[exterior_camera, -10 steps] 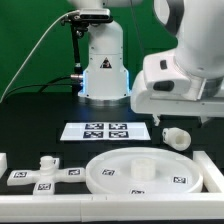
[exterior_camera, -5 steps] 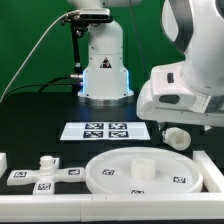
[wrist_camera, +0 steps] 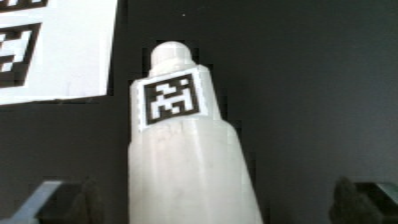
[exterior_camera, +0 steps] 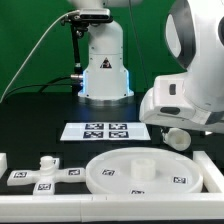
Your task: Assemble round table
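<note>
Exterior view: the leg (exterior_camera: 177, 137) lies on its side, just beside the marker board (exterior_camera: 107, 130), on the exterior view's right of it.

Wrist view: the gripper (wrist_camera: 205, 200) has its fingers apart, one on each side of the leg and clear of it. The leg's long axis runs between them, with its narrow tip near the marker board.

We count one large rimmed round disc (exterior_camera: 165, 166), one small cross-shaped foot (exterior_camera: 42, 173) and one short cylinder leg (exterior_camera: 178, 137), which makes three white table parts in all. We also count one marker board (exterior_camera: 72, 131), carrying four square tags.
</note>
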Robot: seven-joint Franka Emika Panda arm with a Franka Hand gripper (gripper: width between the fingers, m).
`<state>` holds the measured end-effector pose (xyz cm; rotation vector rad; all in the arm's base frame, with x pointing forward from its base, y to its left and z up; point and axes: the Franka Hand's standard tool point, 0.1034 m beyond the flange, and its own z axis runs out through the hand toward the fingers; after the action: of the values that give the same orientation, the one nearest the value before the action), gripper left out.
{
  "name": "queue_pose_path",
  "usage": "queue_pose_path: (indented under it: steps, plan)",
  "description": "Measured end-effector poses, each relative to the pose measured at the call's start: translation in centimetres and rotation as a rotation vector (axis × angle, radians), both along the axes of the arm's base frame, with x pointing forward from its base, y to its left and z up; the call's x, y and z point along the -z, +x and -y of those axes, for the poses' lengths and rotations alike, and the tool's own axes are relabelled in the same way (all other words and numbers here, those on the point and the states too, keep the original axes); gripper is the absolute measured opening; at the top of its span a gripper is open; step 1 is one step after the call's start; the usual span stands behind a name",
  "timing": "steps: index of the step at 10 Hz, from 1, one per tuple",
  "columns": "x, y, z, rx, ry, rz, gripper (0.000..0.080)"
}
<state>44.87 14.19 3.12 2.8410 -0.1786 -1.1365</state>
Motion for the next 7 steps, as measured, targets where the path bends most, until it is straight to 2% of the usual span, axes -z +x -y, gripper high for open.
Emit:
queue_pose_path:
  steps: [3,7]
  plan:
    - [0.6,-0.29,1.06,0.017,-0.018,-0.066,0.0649]
    - [1.23,-0.51,0.82,0.016,-0.022,-0.066,0.0649]
